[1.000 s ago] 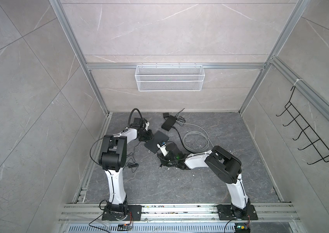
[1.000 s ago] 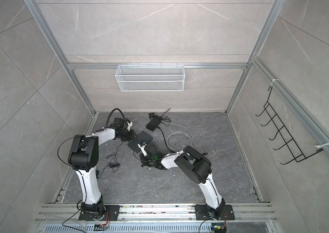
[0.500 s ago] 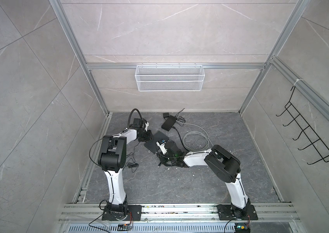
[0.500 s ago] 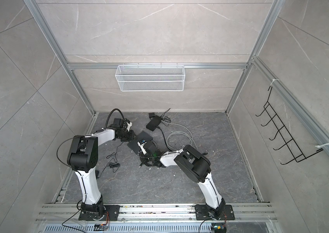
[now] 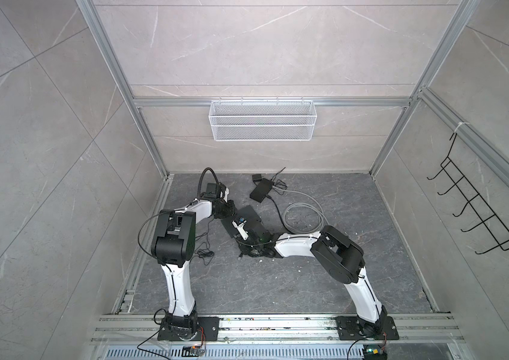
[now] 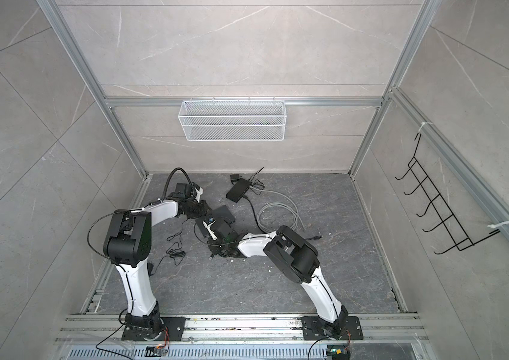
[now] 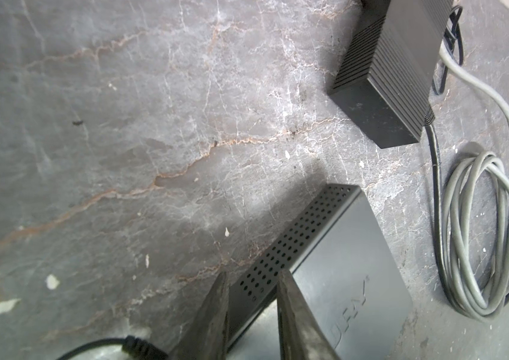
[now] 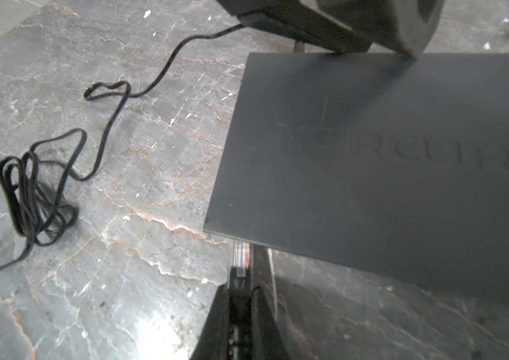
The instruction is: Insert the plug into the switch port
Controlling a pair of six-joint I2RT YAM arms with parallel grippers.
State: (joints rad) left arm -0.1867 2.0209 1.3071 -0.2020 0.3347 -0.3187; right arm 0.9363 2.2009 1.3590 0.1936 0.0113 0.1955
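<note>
While the plug (image 8: 241, 258) is pinched between the pressed-in fingers of the right gripper (image 8: 240, 294), it is not visibly seated. Its clear tip with coloured wires sits right at the near edge of the switch (image 8: 371, 171), apparently touching it. The port face is hidden under the top panel, so I can't tell how deep it is, if at all.

Done, by my reading: plug picked and aligned, switch steadied. Left: final push in, then release.

The left gripper (image 7: 253, 299) is set narrow astride the switch's perforated side wall and looks to be pinching that edge to brace it.

View differences:
- The right wrist view alone shows the plug clearly; the loose black cord (image 8: 28, 202) on the worktop (image 8: 122, 296) is in both top views too. It also catches the left gripper as a dark blur at the switch's far edge.
- The left wrist view alone shows the vent holes close up; the grey cable coil (image 7: 481, 233) and power brick (image 7: 393, 71), well apart from the switch, are in both top views too.
- Both top views show both arms meeting over the switch mid-worktop, but the plug is too small to make out and the port side is blocked by the right arm.
</note>
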